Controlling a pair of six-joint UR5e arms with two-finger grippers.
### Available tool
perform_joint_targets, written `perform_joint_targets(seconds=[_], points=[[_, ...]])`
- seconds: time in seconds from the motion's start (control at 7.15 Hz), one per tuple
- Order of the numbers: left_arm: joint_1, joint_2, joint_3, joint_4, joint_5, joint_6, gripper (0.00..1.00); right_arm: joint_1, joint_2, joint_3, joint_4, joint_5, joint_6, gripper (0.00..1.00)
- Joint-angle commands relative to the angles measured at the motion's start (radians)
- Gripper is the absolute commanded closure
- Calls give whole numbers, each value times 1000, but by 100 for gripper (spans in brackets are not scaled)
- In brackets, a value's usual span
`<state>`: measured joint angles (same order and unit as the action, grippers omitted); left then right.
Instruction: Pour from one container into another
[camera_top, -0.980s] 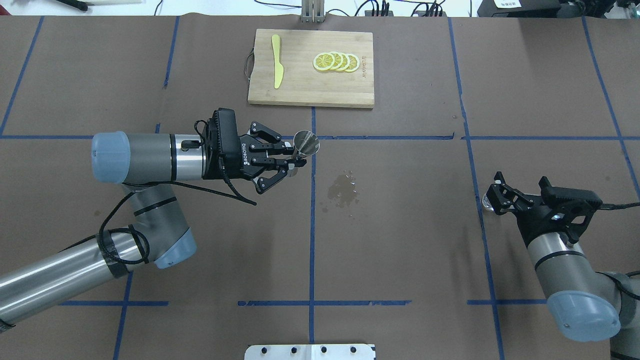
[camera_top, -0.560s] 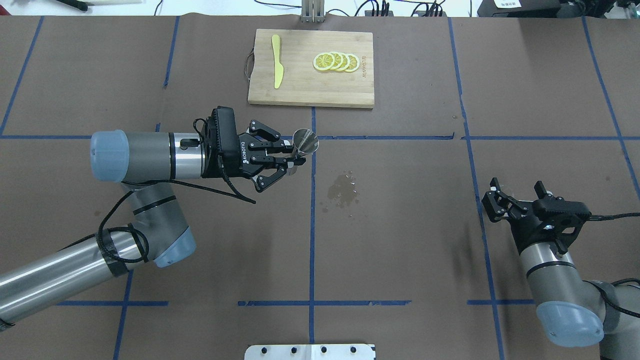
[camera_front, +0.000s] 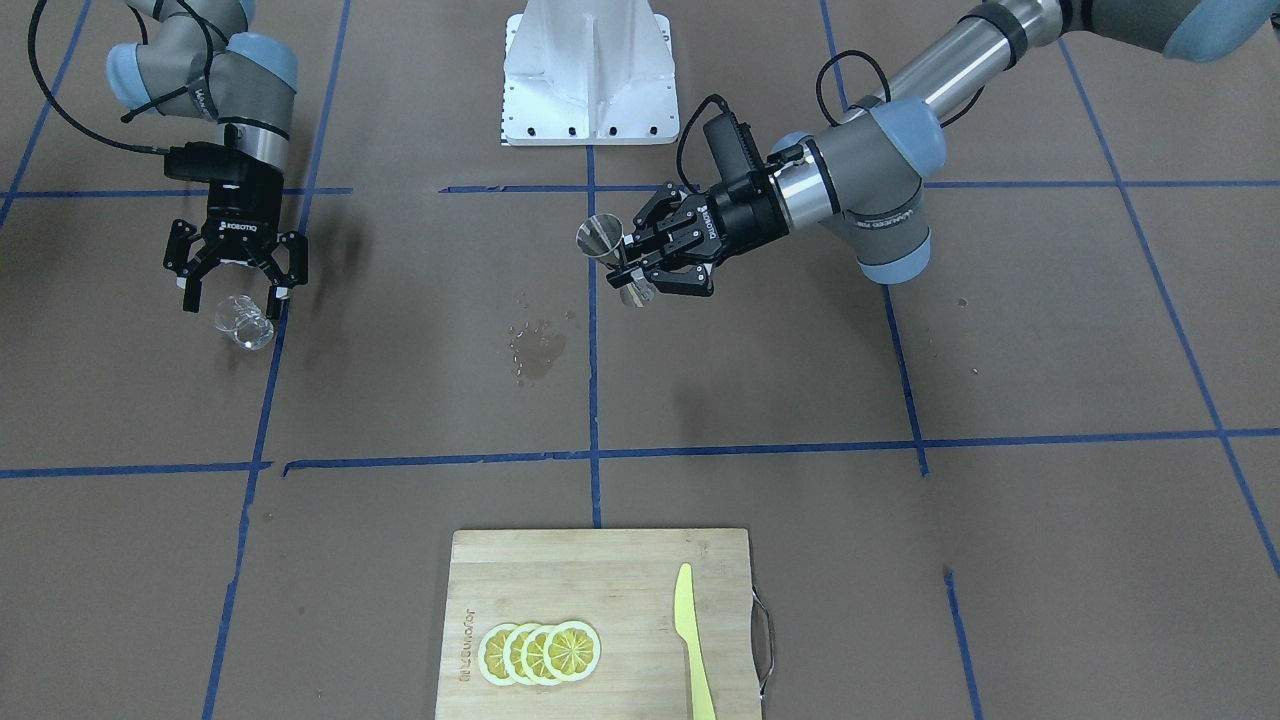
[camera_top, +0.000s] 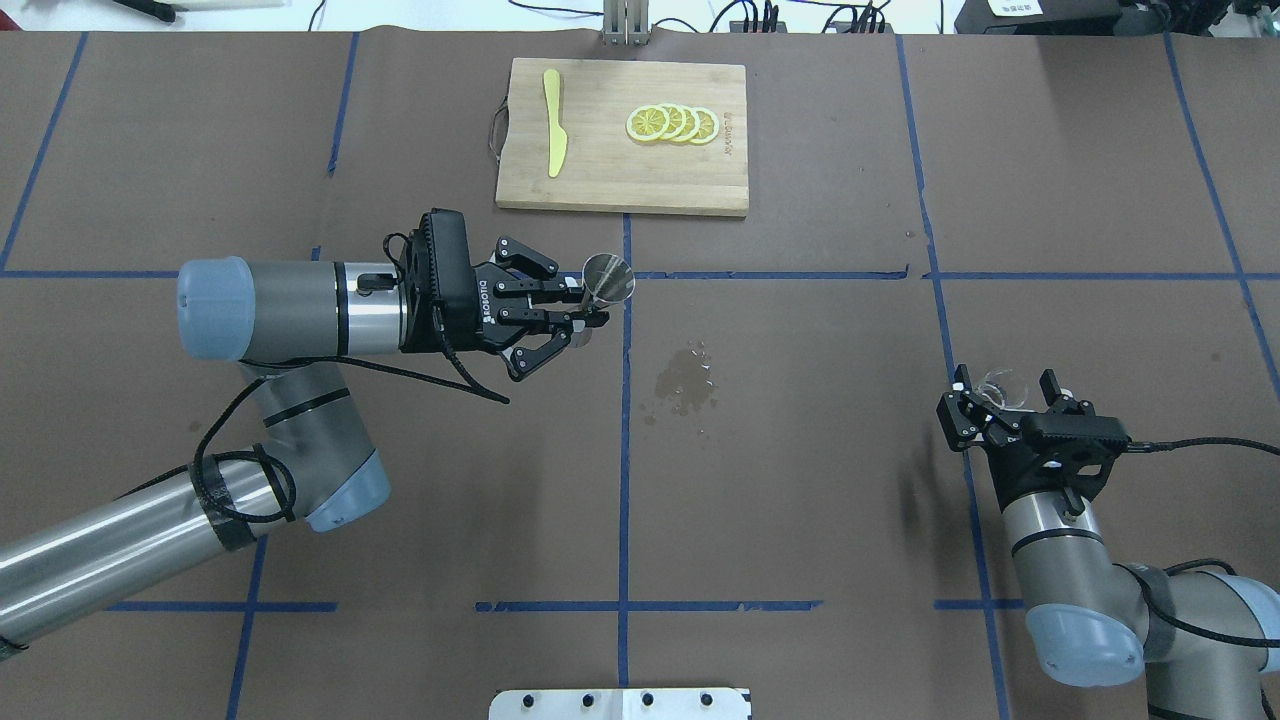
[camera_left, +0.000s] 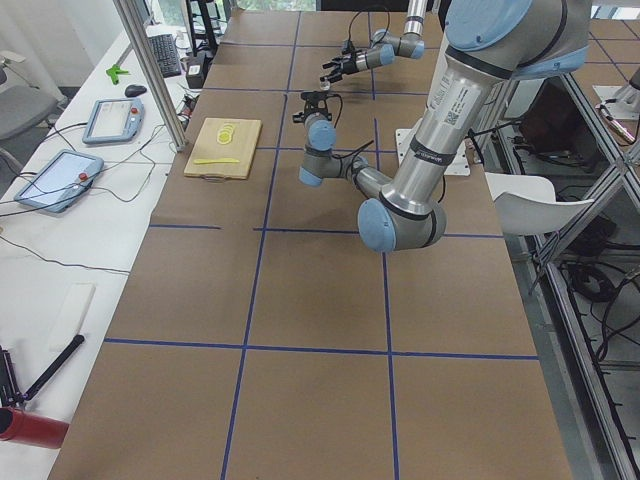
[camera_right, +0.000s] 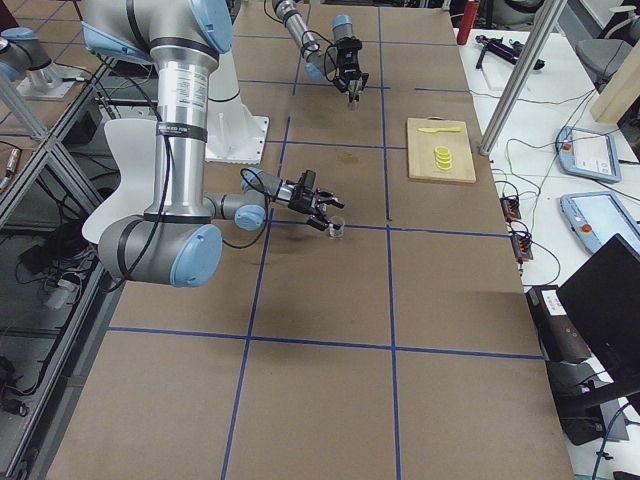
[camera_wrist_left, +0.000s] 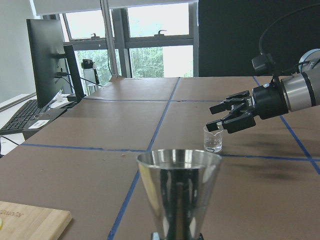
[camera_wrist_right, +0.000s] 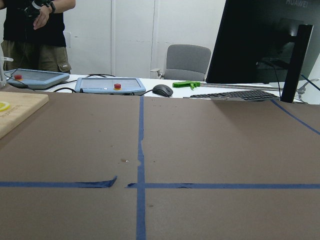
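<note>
The knife (camera_top: 553, 120) lies left of lemon slices (camera_top: 672, 124) on the board (camera_top: 620, 185); the glass (camera_front: 243, 325) stands, seemingly, just beyond the right tool (camera_front: 235, 297).

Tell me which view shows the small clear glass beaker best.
Left wrist-mounted: the small clear glass beaker stands upright on the table, unobstructed, just below the open right gripper. Exterior front-facing shows it from above, fainter. Overhead exterior: partly masked by that gripper. Exterior right: tiny. Exterior left: indiscernible. Right wrist-mounted: absent.

The table (camera_top: 800, 500) lies open between the arms. A cutting board (camera_top: 620, 170) blocks the far centre; the left gripper (camera_top: 592, 320), clamping a jigger (camera_top: 610, 280), hangs mid-left. A glass (camera_front: 243, 322) stands at the right gripper (camera_front: 238, 296), possibly touching.
</note>
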<state>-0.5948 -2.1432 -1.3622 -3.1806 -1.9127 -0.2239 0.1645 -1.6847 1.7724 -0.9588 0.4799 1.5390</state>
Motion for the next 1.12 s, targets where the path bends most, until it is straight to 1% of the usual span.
perform_joint_targets(seconds=[0.0, 0.28, 0.84, 0.98], points=[[0, 0, 0, 1, 0, 0, 100, -6, 13, -39, 0, -3, 1, 0], [0, 0, 0, -1, 0, 0, 100, -11, 16, -76, 0, -3, 1, 0], [0, 6, 0, -1, 0, 0, 100, -13, 25, -109, 0, -3, 1, 0], [0, 6, 0, -1, 0, 0, 100, -14, 25, -119, 0, -3, 1, 12]])
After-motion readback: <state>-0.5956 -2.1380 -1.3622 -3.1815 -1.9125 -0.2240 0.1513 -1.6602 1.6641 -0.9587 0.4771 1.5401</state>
